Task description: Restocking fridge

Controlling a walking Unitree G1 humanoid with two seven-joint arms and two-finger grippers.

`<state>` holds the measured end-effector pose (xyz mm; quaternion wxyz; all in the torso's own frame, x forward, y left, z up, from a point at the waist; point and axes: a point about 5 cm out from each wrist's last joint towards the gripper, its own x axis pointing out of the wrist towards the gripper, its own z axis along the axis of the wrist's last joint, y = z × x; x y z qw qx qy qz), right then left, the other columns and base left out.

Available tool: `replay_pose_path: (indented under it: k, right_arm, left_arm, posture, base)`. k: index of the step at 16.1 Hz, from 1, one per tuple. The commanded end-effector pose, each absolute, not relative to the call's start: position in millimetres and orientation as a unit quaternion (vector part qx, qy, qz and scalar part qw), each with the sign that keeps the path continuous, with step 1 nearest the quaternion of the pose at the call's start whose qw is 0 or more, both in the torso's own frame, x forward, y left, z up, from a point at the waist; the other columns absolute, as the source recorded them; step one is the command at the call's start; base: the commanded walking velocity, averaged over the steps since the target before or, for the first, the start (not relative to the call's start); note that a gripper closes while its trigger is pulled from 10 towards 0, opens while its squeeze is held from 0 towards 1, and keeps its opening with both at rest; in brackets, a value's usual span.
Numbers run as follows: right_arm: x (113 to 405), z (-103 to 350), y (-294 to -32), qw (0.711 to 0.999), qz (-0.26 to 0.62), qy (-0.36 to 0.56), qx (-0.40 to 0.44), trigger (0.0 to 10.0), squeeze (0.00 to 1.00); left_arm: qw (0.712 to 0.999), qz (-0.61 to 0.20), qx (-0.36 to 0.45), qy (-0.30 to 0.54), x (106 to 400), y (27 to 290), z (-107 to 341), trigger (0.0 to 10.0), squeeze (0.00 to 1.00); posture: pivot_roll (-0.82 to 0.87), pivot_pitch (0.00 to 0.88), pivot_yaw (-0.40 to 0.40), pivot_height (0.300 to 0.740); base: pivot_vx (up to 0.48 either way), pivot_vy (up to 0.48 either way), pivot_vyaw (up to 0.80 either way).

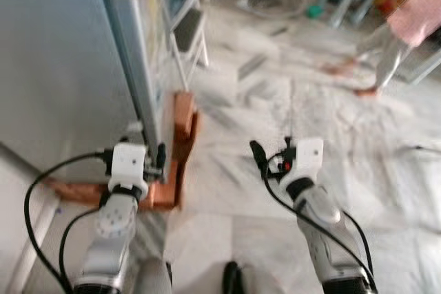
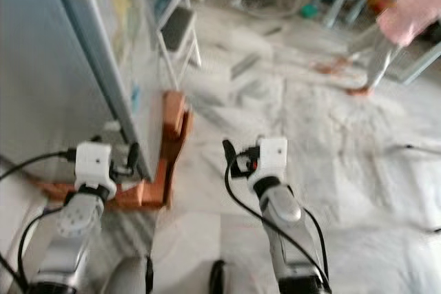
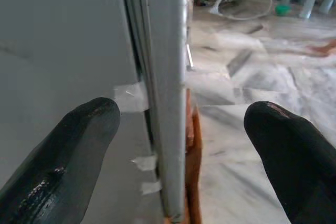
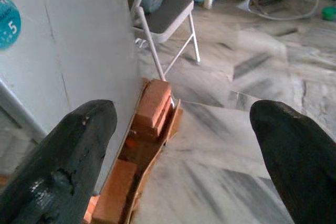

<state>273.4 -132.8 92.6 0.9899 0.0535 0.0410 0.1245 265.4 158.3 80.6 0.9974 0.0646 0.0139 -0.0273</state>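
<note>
Fridge (image 1: 62, 67): far left, standing on bricks (image 1: 180, 144); door edge (image 3: 167, 98) runs vertical. Left pincer (image 3: 181, 145): open, fingers straddling that edge, nearer arm. Right pincer (image 4: 184, 156): open, empty, over marble floor (image 1: 289, 94), fridge to its left.

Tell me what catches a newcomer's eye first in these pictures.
The tall grey fridge on the robot's left stands out first, its base raised on orange bricks. The left end effector is open, its fingers straddling the fridge's front edge, while the right end effector hangs open over the marble floor. Farther back, a person's legs stand at the right, and a folding chair sits beside the fridge.
</note>
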Motion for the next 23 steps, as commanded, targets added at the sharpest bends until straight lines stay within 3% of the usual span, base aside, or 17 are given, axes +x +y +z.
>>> replay_pose_path:
  k: [1,4,9,14,18,21,23]
  right_arm:
    - [269.6,88.6,-145.1,0.992,0.108,0.052,0.043,10.0,0.00]
    - [269.9,90.9,-148.5,0.992,0.105,0.053,0.036,10.0,0.00]
    - [256.8,91.3,-164.0,0.993,0.097,0.064,0.014,10.0,0.00]
    - [248.2,91.4,-166.5,0.993,0.094,0.072,0.005,10.0,0.00]
    - [249.3,92.4,-167.4,0.993,0.095,0.074,0.001,10.0,0.00]
    - [249.9,91.1,-167.2,0.992,0.096,0.079,0.001,10.0,0.00]
    - [249.2,89.7,-166.8,0.992,0.097,0.082,0.001,10.0,0.00]
  left_arm:
    - [0.999,-0.019,0.038,0.014,267.2,153.5,81.1,10.0,0.00]
    - [1.000,0.003,-0.013,0.022,288.4,152.5,81.3,10.0,0.00]
    - [0.999,0.043,0.002,-0.003,335.6,166.7,103.5,10.0,0.00]
    - [0.996,0.076,0.023,-0.035,356.5,179.7,121.6,10.0,0.00]
    - [0.997,0.030,0.020,-0.063,364.1,167.5,135.1,10.0,0.00]
    - [0.994,-0.053,0.028,-0.089,363.5,136.5,142.2,10.0,0.00]
    - [0.994,-0.067,0.020,-0.088,364.2,129.8,143.6,10.0,0.00]
  posture:
    - [0.12,0.206,-0.127,0.740]
    - [0.11,0.209,-0.139,0.740]
    - [0.03,0.217,-0.151,0.740]
    - [0.00,0.223,-0.155,0.740]
    - [0.01,0.227,-0.160,0.740]
    - [0.01,0.224,-0.161,0.740]
    - [0.01,0.223,-0.159,0.740]
  base:
    - [0.000,0.000,0.00]
    - [0.000,0.000,0.00]
    - [0.000,0.000,0.00]
    - [0.000,0.000,0.00]
    - [0.000,0.000,0.00]
    - [0.000,0.000,0.00]
    - [0.000,0.000,0.00]
